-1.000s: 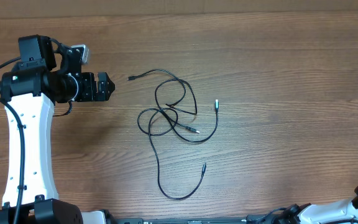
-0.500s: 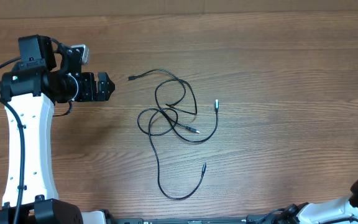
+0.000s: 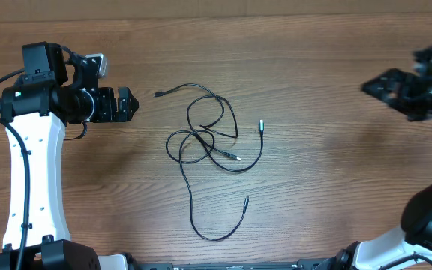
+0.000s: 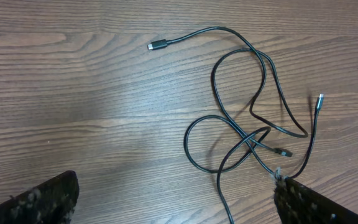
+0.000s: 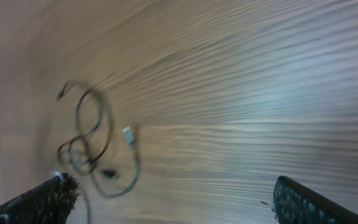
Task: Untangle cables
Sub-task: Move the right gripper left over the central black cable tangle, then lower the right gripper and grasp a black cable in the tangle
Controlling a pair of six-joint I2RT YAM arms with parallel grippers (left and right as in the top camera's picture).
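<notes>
The left gripper (image 3: 131, 104) is released, its jaws spread wide with nothing between them, and is held over the wood to the left of the cables (image 3: 199, 136), well apart from them. In the left wrist view its two dark fingers (image 4: 39, 199) occupy the lower corners, and one strand runs out of sight behind the right-hand one. The right gripper (image 3: 387, 91) is likewise open and empty, over the far right of the table (image 3: 336, 172), well apart from the cables; its wrist view is blurred but shows both fingers (image 5: 42, 200) set wide. The cables lie flat near the middle of the table as thin black cords in loose loops that cross one another at a small tangle. A black plug (image 3: 159, 94) points out at the upper left, a silver-tipped end (image 3: 261, 124) lies at the right, and a third plug (image 3: 235, 158) rests just below the tangle. One long strand trails toward the near edge in a U-shape and ends at a fourth plug (image 3: 245, 200)
</notes>
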